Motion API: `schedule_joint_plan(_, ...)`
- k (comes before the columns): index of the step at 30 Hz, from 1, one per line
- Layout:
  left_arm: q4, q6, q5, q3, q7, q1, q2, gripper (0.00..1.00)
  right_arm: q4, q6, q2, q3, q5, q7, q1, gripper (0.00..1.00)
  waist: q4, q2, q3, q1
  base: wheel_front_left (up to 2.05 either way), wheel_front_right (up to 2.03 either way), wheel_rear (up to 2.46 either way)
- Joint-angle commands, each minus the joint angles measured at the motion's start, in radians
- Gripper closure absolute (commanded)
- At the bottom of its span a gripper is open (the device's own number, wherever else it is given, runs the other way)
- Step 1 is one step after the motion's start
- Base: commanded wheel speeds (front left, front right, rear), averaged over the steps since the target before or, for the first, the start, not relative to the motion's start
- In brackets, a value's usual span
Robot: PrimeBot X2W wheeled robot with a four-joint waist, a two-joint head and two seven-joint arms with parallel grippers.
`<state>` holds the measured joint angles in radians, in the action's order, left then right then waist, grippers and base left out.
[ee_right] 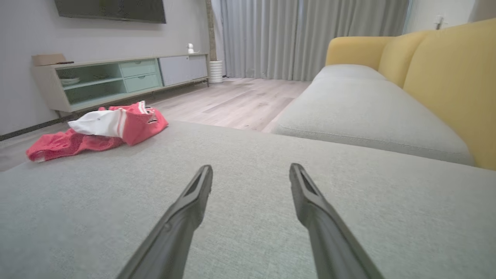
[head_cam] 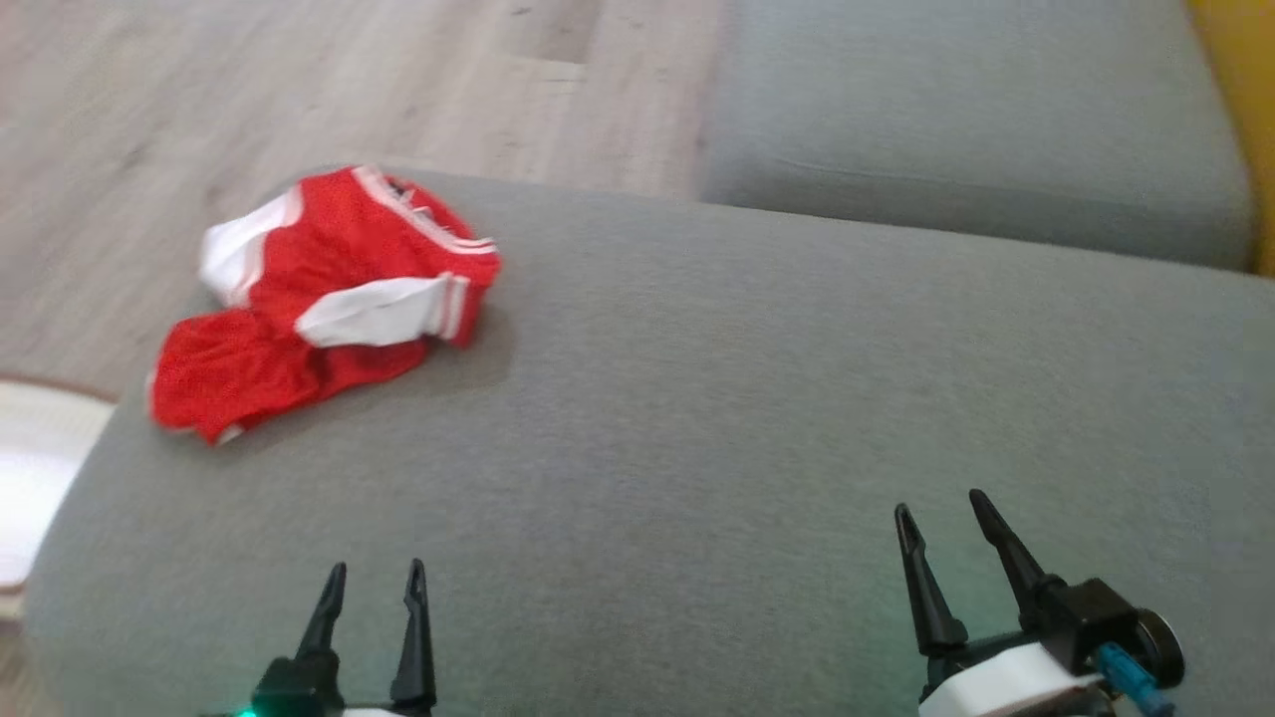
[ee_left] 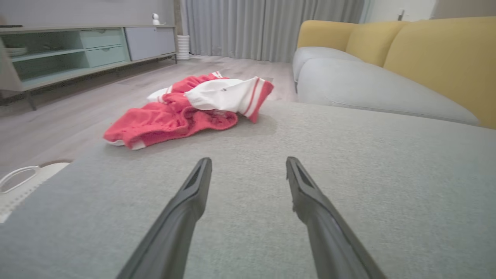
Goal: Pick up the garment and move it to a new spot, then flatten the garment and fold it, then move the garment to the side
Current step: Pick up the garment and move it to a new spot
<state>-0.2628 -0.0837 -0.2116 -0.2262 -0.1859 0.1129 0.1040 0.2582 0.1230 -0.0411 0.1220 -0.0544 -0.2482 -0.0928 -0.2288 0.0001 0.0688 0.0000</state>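
The garment (head_cam: 319, 299) is a red piece with white panels and stripes, lying crumpled near the far left corner of the grey cushion (head_cam: 697, 418). In the left wrist view the garment (ee_left: 190, 108) lies ahead and slightly left of my fingers; in the right wrist view the garment (ee_right: 100, 130) sits far to the left. My left gripper (head_cam: 377, 576) is open at the near edge, well short of the garment, nothing between its fingers. My right gripper (head_cam: 941, 510) is open at the near right, empty, hovering over bare cushion.
A second grey seat cushion (head_cam: 976, 129) with yellow backrests (ee_right: 449, 77) lies beyond on the right. Wooden floor (head_cam: 299, 90) runs past the cushion's far and left edges. A white object (head_cam: 40, 468) sits on the floor at left. A low TV cabinet (ee_right: 116, 77) stands against the wall.
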Motion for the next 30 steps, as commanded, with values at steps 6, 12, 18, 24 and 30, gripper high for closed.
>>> schedule_joint_plan(6, 0.055, -0.013, -0.011, 0.044, 0.008, -0.015, 0.028, 0.0, -0.032, 0.008, -0.009, 0.04, -0.021, -0.014, 0.034, 0.0, -0.163, -0.0001, 0.013, 0.0, 0.0, 0.0, 0.0)
schedule_joint_plan(12, 0.067, -0.018, -0.021, 0.051, 0.01, -0.002, 0.039, 0.0, -0.028, 0.008, -0.009, 0.049, -0.024, -0.014, 0.037, 0.0, -0.207, -0.0001, 0.013, 0.0, 0.0, 0.0, 0.0)
schedule_joint_plan(18, 0.08, -0.028, -0.028, 0.056, 0.008, 0.005, 0.042, 0.0, -0.025, 0.008, -0.009, 0.057, -0.02, -0.014, 0.039, 0.0, -0.207, -0.0001, 0.006, 0.0, 0.0, 0.0, 0.0)
schedule_joint_plan(24, 0.141, -0.028, -0.038, 0.067, -0.002, -0.016, 0.053, 0.0, -0.051, 0.008, -0.009, 0.042, -0.003, -0.014, 0.043, 0.0, -0.181, -0.0001, -0.012, 0.0, 0.0, 0.0, 0.0)
schedule_joint_plan(30, 0.376, -0.007, -0.03, 0.102, 0.081, -0.149, 0.135, 0.0, -0.091, 0.008, -0.009, 0.017, 0.026, -0.014, 0.052, 0.0, -0.15, -0.0001, -0.048, 0.0, 0.0, 0.0, 0.0)
